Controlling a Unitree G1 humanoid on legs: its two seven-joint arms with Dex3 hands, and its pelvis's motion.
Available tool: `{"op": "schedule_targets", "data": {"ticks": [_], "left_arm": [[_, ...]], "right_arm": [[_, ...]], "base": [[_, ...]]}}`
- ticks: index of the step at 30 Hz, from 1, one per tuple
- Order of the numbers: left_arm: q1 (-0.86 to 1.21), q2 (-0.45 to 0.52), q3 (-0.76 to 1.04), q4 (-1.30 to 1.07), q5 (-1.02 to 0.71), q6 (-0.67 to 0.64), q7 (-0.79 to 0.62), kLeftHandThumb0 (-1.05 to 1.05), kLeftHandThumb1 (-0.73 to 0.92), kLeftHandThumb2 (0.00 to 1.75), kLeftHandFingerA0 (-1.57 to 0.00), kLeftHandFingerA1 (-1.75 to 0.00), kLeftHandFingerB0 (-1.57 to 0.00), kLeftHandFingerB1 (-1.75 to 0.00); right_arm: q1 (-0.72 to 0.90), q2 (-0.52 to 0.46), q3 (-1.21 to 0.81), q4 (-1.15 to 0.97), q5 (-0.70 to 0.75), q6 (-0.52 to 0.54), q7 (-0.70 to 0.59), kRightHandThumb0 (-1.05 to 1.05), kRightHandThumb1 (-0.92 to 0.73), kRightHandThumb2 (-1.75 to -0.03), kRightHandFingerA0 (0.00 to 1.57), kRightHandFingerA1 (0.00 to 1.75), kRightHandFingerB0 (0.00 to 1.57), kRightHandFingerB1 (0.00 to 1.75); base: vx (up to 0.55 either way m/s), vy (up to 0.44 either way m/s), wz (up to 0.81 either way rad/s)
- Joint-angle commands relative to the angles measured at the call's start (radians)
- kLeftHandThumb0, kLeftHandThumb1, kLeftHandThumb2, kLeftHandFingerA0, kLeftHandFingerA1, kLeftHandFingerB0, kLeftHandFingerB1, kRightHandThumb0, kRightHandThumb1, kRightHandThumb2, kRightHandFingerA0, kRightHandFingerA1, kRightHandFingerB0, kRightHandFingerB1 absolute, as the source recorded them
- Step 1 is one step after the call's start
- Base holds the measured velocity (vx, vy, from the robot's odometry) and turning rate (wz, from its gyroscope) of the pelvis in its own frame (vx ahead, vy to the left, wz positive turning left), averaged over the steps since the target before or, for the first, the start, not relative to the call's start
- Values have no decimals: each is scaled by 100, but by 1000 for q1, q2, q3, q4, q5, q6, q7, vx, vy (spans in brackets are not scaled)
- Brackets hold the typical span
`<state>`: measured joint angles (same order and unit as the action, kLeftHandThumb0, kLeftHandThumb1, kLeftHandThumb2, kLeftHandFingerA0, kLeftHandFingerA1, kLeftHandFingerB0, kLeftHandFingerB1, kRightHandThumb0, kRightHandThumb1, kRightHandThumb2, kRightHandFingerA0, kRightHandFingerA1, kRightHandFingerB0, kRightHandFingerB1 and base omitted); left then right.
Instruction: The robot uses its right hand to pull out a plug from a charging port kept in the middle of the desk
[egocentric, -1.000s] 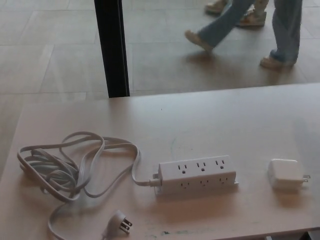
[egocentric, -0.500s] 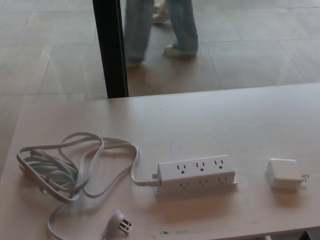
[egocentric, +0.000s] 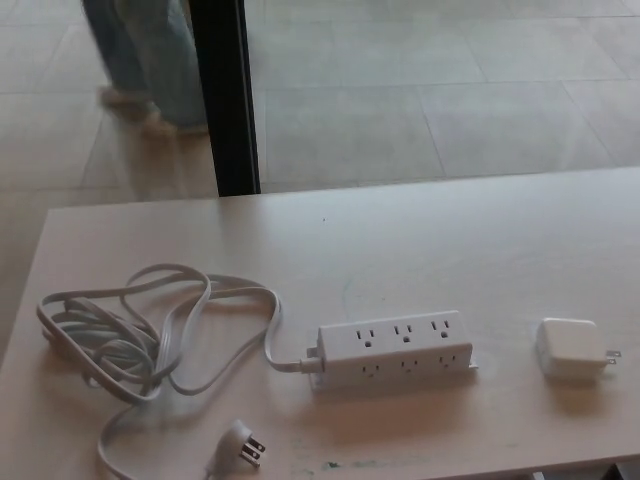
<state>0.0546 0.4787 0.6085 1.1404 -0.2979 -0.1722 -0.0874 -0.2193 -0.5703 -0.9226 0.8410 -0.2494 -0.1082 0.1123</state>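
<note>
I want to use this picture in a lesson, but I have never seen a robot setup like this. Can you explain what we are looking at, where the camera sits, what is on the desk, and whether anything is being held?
The picture comes from a camera on a humanoid robot's head, looking down at the desk in front of it. The robot has two arms with black hands, but neither hand shows here, so nothing is being held.

On the pale wooden desk lies a white six-outlet power strip near the middle. All the sockets that show are empty. Its grey cord lies in loose loops to the left and ends in a pronged wall plug, which lies loose near the front edge. To the right of the strip, apart from it, lies a small white square charger block with its prongs pointing right.

Beyond the desk are a black post, a tiled floor, and a passing person's legs.
</note>
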Motion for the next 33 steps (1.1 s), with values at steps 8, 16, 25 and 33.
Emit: {"op": "schedule_targets", "data": {"ticks": [8, 16, 25, 33], "left_arm": [[-8, 43, 9, 8, -15, 35, 18, -102, 78, 66, -92, -67, -69, -60], [-20, 54, -8, 24, 4, 40, 29, -94, 49, 106, -86, -78, -72, -70], [-23, 56, -16, 29, 0, 29, 36, -97, 71, 62, -94, -76, -80, -66], [-54, 56, -24, 32, 2, 30, 44, -92, 50, 107, -88, -76, -74, -68]], "right_arm": [[44, 188, -261, 158, 368, 66, -186, -75, -56, -71, 87, 102, 18, 89], [59, 190, -198, 154, 354, 63, -156, -81, -54, -62, 71, 99, 22, 95], [104, 191, -75, 134, 386, 31, -145, -84, -37, -91, 90, 104, 37, 83], [131, 165, 73, 147, 411, -36, -66, -83, -48, -58, 79, 92, 33, 86]], "base": [[0, 0, 0], [0, 0, 0], [0, 0, 0], [0, 0, 0]]}}
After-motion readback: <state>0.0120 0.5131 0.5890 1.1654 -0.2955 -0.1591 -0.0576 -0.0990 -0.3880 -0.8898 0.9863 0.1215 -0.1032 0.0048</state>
